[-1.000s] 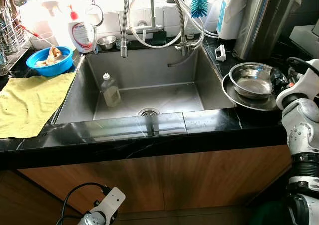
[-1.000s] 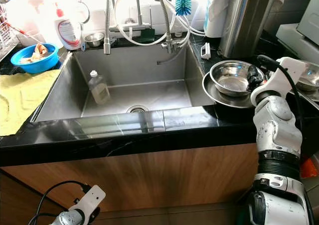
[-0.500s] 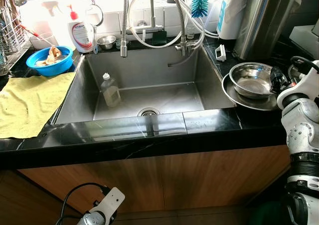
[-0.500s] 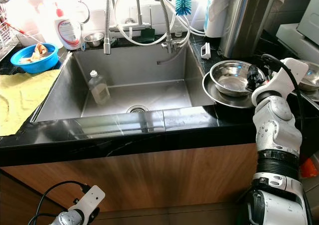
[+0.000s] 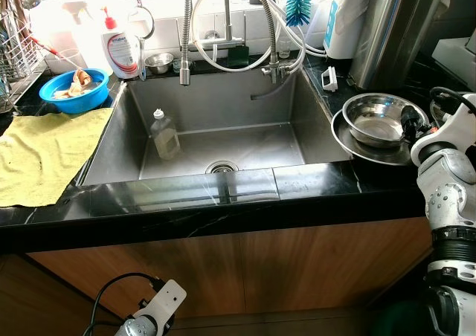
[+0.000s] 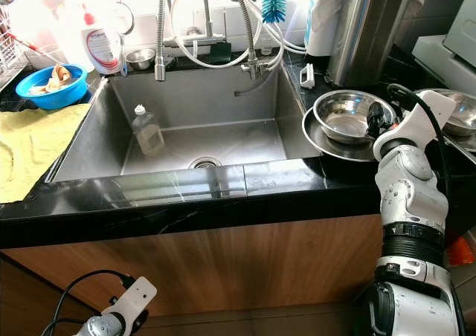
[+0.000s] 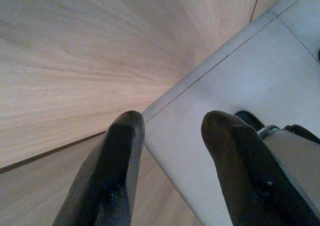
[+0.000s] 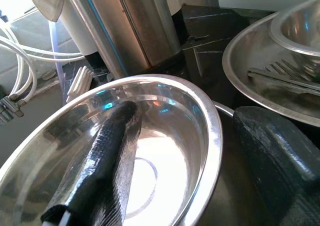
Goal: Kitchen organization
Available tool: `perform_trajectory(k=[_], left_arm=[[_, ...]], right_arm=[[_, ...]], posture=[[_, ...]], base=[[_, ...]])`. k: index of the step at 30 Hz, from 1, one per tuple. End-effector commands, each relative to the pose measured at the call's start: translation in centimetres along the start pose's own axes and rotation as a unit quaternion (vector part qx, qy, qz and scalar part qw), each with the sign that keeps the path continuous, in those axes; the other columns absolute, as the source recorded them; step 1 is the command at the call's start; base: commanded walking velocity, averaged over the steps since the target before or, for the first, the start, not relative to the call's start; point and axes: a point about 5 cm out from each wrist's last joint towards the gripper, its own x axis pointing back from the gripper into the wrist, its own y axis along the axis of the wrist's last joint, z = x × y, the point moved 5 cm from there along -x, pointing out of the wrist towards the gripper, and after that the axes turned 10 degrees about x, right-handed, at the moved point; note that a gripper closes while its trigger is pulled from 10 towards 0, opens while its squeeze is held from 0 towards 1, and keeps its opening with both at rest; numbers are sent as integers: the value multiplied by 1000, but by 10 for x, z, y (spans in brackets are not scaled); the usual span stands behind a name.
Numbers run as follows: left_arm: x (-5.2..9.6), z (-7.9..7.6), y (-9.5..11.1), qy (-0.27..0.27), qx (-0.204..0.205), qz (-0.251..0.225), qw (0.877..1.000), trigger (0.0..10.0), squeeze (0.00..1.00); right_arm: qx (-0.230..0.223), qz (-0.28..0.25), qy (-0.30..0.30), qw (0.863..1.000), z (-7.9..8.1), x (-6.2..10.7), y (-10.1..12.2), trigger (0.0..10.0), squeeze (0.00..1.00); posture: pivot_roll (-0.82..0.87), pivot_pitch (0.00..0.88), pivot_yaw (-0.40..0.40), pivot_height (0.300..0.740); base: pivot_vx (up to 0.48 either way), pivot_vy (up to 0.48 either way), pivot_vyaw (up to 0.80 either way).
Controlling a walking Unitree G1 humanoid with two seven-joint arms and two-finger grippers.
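- Since the earlier frame the right gripper [image 8: 200,151] has shifted slightly along the bowl's [image 5: 375,120] rim.
- Its fingers straddle that rim, spread apart, one inside, one outside.
- The bowl sits in a plate [image 5: 349,144] right of the sink [image 5: 223,128].
- The left gripper [image 7: 172,136] hangs parted below the sink.

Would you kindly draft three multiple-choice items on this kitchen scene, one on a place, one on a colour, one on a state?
1. Where does the clear bottle stand?
A. in the sink
B. on the cloth
C. in the blue bowl

2. What colour is the cloth left of the sink?
A. red
B. yellow
C. white

3. How is the right gripper set?
A. shut above the tap
B. open across the steel bowl's rim
C. resting in the drain

Answers: 1 A, it stands on the basin floor; 2 B, plainly yellow; 3 B, one finger inside the steel bowl, one outside.
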Motion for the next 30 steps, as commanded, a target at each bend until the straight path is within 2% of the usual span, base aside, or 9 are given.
perform_trajectory(k=[1,10,11,12,13,14,30], left_arm=[[1,6,-6,6,-1,12,1000,10000,0],[1,5,-7,4,1,14,1000,10000,0],[1,5,-7,5,1,14,1000,10000,0],[1,5,-7,5,1,14,1000,10000,0],[1,6,-6,5,1,13,1000,10000,0],[1,6,-6,6,1,13,1000,10000,0],[0,5,-3,4,0,10,1000,10000,0]], right_arm=[[0,8,4,1000,6,-2,0,10000,0],[7,27,8,1000,9,-5,-3,10000,0],[6,28,9,1000,10,-5,-3,7529,0],[5,29,9,1000,10,-5,-3,7529,0],[4,29,10,1000,11,-6,-3,627,0],[3,28,11,1000,12,-6,-2,0,0],[-1,29,15,999,15,-7,1,0,0]], posture=[[-104,0,69,740],[-103,0,68,740],[-102,0,68,740],[-102,0,68,740],[-102,0,69,740],[-102,0,69,740],[-104,0,71,740]], base=[[0,0,0],[0,0,0],[0,0,0],[0,0,0],[0,0,0],[0,0,0],[0,0,0]])
